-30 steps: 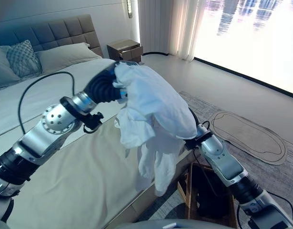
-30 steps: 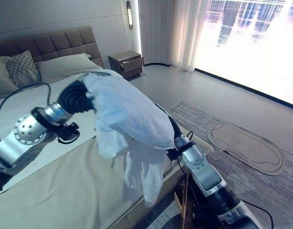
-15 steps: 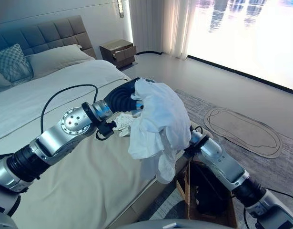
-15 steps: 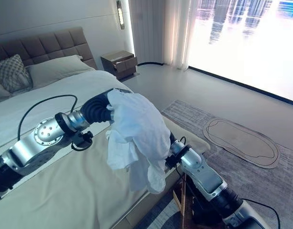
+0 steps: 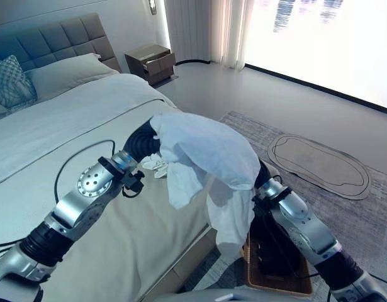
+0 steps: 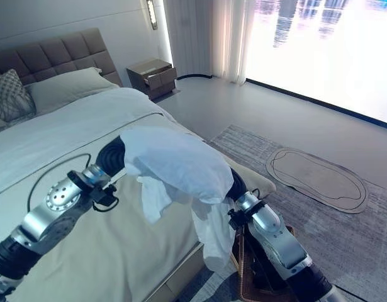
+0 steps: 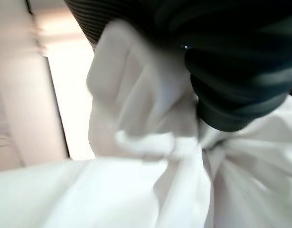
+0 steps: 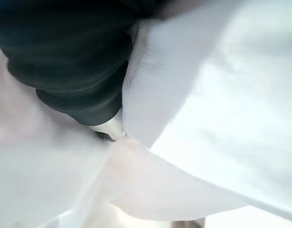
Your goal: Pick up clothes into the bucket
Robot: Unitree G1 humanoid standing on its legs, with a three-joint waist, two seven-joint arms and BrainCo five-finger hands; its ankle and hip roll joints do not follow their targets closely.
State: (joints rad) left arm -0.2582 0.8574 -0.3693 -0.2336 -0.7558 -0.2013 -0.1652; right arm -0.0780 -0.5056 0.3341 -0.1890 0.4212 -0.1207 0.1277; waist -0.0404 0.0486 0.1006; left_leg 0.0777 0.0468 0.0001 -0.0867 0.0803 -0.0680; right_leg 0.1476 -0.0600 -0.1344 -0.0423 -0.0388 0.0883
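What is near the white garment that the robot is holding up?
The garment drapes over both hands and hides their fingers. Its hanging end is just left of a wooden basket beside the bed. The basket's inside looks dark; its contents are unclear.

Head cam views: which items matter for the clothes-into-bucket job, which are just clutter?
Job items:
white garment, draped over both hands
wooden basket on the floor by the bed, just right of the garment's hanging end
left hand
right hand

Just lying about:
bed
pillows
nightstand
rug
floor mat

The white cloth (image 5: 206,151) covers both hands, so their fingers are hidden. The basket (image 5: 269,280) is partly hidden too.
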